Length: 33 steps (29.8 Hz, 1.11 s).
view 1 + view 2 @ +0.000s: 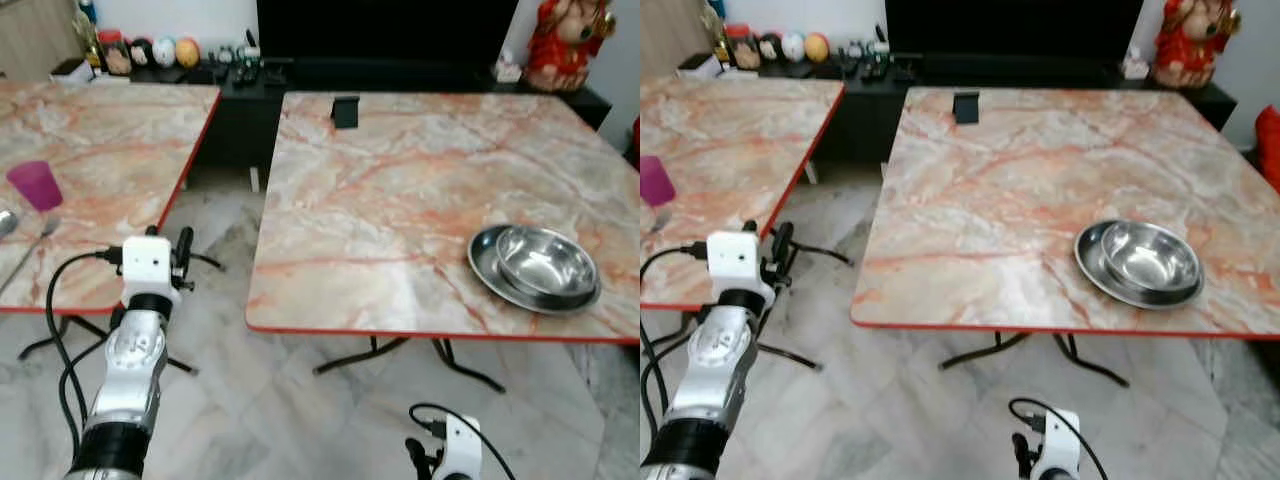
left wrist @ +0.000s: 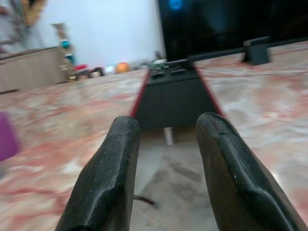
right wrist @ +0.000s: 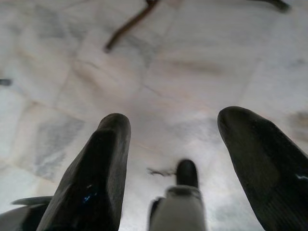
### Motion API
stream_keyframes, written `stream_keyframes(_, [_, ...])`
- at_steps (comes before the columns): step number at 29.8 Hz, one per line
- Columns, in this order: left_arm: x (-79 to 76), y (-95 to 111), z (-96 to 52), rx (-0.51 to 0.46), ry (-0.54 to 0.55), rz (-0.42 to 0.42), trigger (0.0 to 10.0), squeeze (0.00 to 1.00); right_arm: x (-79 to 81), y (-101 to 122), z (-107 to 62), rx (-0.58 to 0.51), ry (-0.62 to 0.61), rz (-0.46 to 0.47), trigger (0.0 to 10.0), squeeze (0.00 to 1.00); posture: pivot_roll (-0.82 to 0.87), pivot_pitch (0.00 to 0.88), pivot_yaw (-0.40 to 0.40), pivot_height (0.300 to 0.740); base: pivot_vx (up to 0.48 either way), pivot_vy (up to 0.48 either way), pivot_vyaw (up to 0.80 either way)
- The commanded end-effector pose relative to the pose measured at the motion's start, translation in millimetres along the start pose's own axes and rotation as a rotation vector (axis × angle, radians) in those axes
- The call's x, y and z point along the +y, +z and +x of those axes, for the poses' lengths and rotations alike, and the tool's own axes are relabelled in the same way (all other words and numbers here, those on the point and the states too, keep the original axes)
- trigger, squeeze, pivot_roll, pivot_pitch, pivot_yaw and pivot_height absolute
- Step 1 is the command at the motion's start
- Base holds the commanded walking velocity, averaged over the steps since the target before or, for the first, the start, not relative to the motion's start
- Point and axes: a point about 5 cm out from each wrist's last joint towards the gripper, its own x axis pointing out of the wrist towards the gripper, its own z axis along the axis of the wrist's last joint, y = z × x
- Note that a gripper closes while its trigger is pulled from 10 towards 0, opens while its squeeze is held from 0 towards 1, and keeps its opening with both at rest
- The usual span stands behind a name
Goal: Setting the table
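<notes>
left gripper (image 2: 166, 159) raised level between the tables, fingers parted; right gripper (image 3: 175, 154) low, spread, floorward

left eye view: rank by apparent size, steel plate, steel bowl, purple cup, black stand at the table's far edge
Largest to smallest, as they look:
1. round stainless steel plate
2. shiny steel bowl resting in it
3. translucent purple plastic cup
4. small black stand; it sits farther from the camera, so its rank against the cup is unsure.

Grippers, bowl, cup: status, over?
Left gripper open, raised between tables. Right gripper open, low over floor. Steel bowl nested in plate, right table. Purple cup, left table.
</notes>
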Motion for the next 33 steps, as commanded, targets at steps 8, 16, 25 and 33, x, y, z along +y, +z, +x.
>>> stream_keyframes(8, [4.9,-38,-12.3,0.174,0.037,-0.057,10.0,0.0,-4.4,-1,-0.7,0.004,-0.012,0.002,10.0,0.0,0.01,0.0,-0.003,0.74,0.0,0.0,0.0])
stream_keyframes(16, [4.4,-63,-24.5,0.298,0.022,-0.057,10.0,0.0,-4.2,-1,-0.7,0.004,-0.012,0.005,10.0,0.0,0.01,0.0,-0.001,0.74,0.0,0.0,0.0])
stream_keyframes(25, [11.5,-101,-53.8,0.497,0.043,0.016,10.0,0.0,-3.9,-1,-0.7,0.005,-0.015,0.006,10.0,0.0,0.01,0.0,0.003,0.74,0.0,0.0,0.0])
stream_keyframes(33, [5.7,-143,-102.0,0.796,-0.061,0.0,10.0,0.0,-3.7,-2,-0.9,0.005,-0.015,0.007,10.0,0.0,0.0,0.0,0.001,0.74,0.0,0.0,0.0])
